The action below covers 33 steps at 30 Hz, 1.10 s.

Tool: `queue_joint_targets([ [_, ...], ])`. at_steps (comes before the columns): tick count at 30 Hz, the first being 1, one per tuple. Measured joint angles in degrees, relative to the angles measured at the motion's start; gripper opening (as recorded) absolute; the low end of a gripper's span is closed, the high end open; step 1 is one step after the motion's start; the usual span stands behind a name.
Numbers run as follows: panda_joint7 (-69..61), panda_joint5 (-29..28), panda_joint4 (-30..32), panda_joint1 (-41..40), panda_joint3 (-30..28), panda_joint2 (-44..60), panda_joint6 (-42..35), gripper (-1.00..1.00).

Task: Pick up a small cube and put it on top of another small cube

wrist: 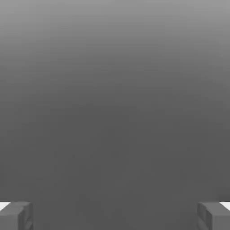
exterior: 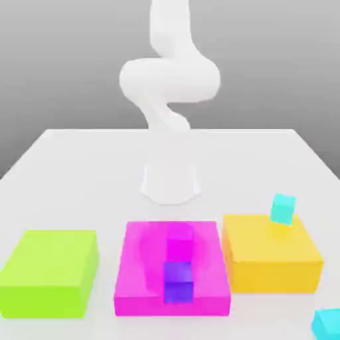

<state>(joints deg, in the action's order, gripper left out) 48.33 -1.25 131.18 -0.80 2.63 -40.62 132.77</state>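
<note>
Overhead, the hand [wrist: 115, 215] hangs wide and empty; the small cube [exterior: 327, 323] lies far below on the worktop [exterior: 80, 172].

A white table [exterior: 66, 172] carries three big flat blocks in a row: lime-green block [exterior: 50, 271] at the exterior view's left, big magenta block [exterior: 136, 275] in the middle, yellow block [exterior: 265, 255] at the right. A magenta small cube [exterior: 179, 244] sits on the big magenta block; a turquoise small cube [exterior: 283, 209] rests tilted on the yellow block's far edge.
</note>
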Motion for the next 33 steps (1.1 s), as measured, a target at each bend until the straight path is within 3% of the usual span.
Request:
queue_joint_targets([
  [16, 19.1, -12.08, -3.84, -1.74, 14.79, 33.56, 6.33, 0.0],
  [24, 27.88, -17.09, -5.7, 3.01, 16.53, 49.96, 9.6, 0.0],
  [33, 33.68, -16.96, -7.49, 8.4, 18.03, 66.76, 14.92, 0.0],
])
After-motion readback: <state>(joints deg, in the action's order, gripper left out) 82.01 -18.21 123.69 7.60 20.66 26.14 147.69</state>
